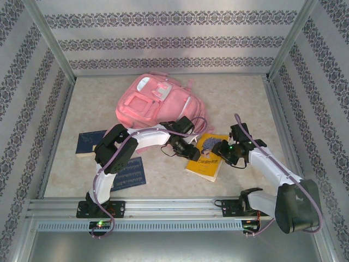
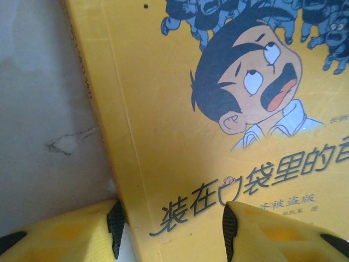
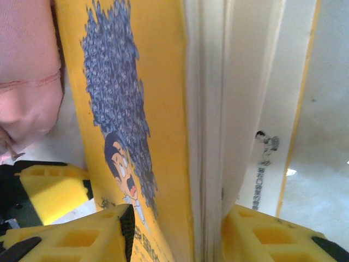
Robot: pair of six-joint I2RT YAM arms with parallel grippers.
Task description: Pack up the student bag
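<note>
The right gripper (image 3: 177, 232) pinches the page edge of the yellow comic book (image 1: 210, 164), the left gripper (image 2: 170, 232) straddles its spine with jaws apart, and the pink student bag (image 1: 155, 103) lies just beyond, toward the far edge of the table (image 1: 245, 103).

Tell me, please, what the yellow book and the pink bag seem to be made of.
The yellow book looks like paper, with a smooth, perhaps slightly glossy printed cover; white page edges show in the right wrist view. The student bag seems soft matte pink fabric: it sags and creases, with a stitched seam.
</note>
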